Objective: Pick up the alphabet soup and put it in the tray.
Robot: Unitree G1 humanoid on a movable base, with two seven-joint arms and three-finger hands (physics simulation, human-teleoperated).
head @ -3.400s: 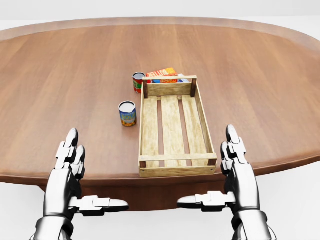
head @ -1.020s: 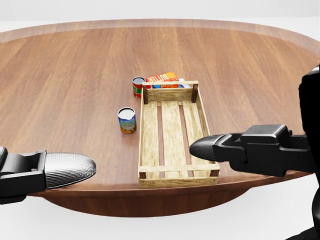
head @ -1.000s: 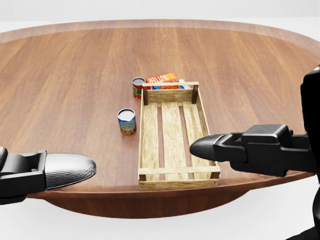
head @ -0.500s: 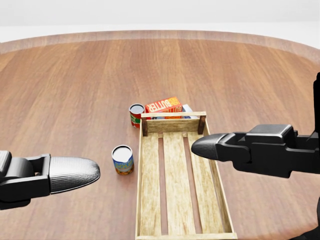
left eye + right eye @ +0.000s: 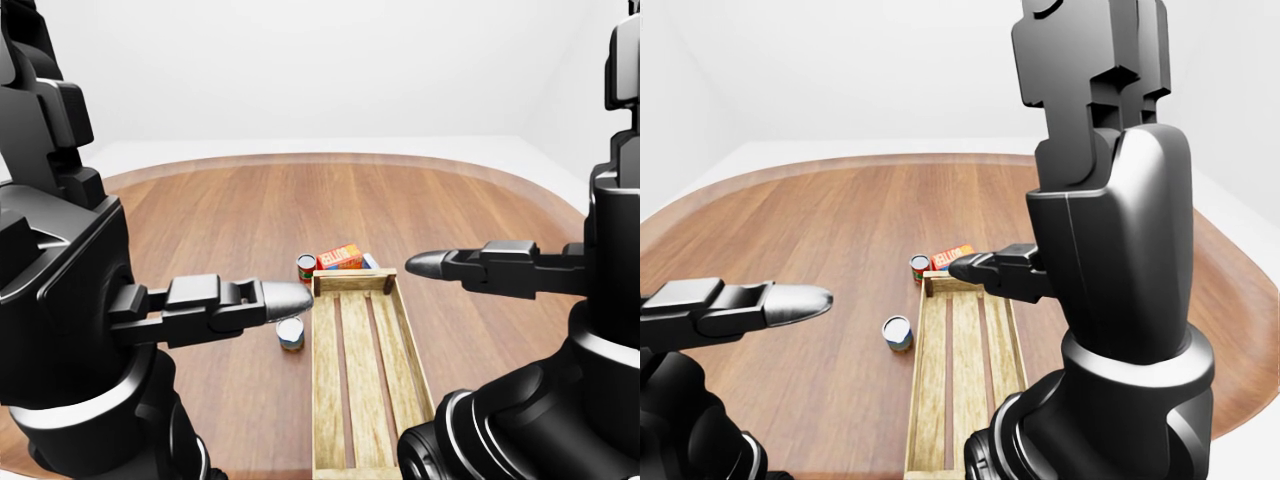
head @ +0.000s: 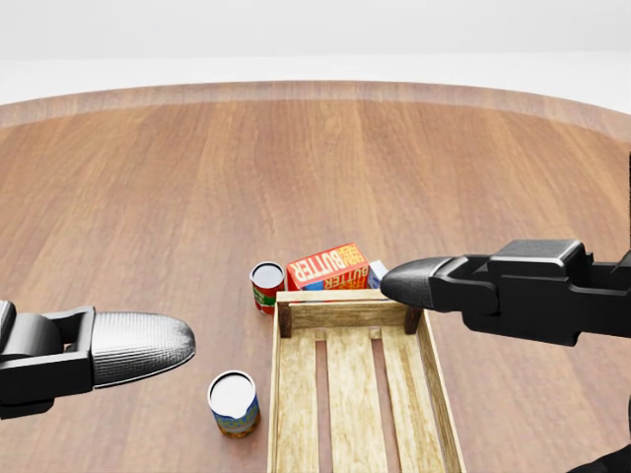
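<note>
Our left hand (image 6: 99,350) reaches in from the head view's left edge and our right hand (image 6: 493,286) from its right, each showing a straight finger closed on nothing; we cannot tell how the other fingers stand. The alphabet soup (image 6: 235,403) stands upright on the table (image 6: 148,197), below and right of the left fingertip, apart from it, just left of the empty tray (image 6: 347,315). A red can (image 6: 266,286) and butter box (image 6: 327,267) sit at the tray's top end.

A wooden tray (image 6: 345,394) sits on the table (image 6: 148,197). One can (image 6: 234,403) stands just left of it; another can (image 6: 266,286) and a butter box (image 6: 327,266) lie beyond its far end.
</note>
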